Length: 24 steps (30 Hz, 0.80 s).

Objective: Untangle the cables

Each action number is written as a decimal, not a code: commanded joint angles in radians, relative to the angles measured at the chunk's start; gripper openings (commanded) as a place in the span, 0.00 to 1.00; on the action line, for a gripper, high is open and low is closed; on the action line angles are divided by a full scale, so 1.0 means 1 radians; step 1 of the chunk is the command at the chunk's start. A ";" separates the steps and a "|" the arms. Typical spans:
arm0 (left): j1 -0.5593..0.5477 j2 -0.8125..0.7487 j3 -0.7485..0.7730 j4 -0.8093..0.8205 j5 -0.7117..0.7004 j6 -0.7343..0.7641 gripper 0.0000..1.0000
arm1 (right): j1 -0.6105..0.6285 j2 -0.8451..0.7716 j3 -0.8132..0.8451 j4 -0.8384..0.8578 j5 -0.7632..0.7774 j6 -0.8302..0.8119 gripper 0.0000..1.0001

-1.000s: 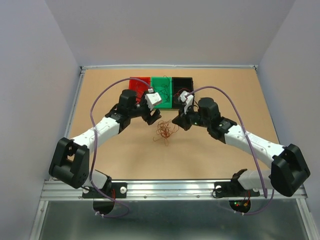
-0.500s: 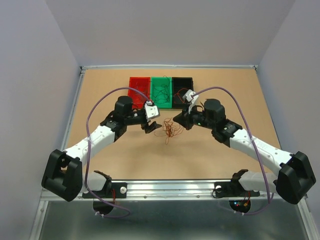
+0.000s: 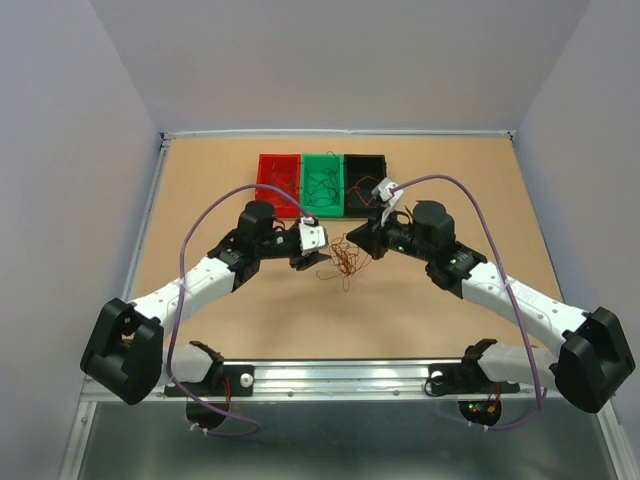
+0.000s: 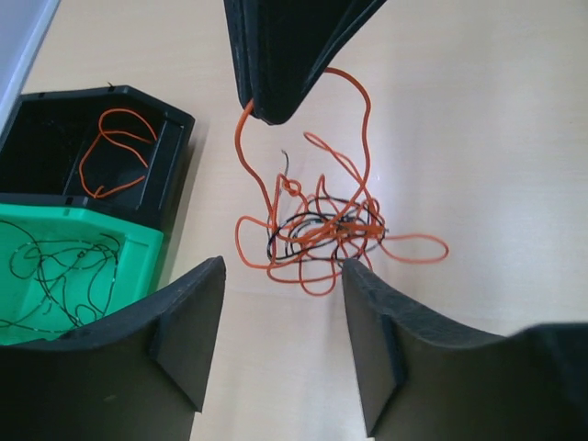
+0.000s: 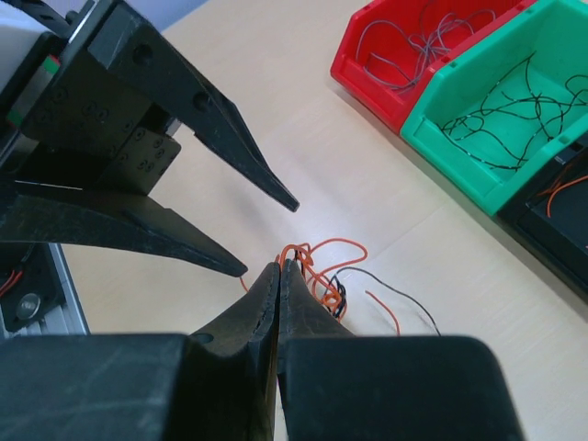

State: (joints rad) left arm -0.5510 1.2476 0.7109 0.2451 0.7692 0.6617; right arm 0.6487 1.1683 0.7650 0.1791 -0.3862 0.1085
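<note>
- Right wrist view: right gripper is pinched closed on an orange strand of the cables.
- Left wrist view: left gripper stands open, jaws either side of the clump hanging above the desk, near the black bin.

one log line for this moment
left gripper: open, facing cables | right gripper: shut on cables | cables: tangled clump

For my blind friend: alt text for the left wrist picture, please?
The shut right claw pinches an orange strand of a tangle of orange and dark wires hanging above a table. The open left claw frames it below; a black bin and a green bin at left hold loose wires.
</note>
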 commanded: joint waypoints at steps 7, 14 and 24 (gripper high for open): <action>-0.012 -0.025 -0.022 0.105 -0.021 -0.042 0.35 | 0.003 -0.009 -0.006 0.100 0.026 0.033 0.01; -0.012 0.001 -0.028 0.135 -0.059 -0.043 0.37 | 0.003 -0.009 -0.009 0.112 0.015 0.036 0.00; -0.013 0.075 0.002 0.161 -0.103 -0.063 0.54 | 0.003 -0.025 -0.020 0.117 0.003 0.037 0.00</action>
State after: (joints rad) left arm -0.5560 1.3190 0.6941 0.3557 0.6704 0.6098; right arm 0.6487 1.1690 0.7574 0.2272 -0.3717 0.1364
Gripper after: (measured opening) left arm 0.528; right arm 0.019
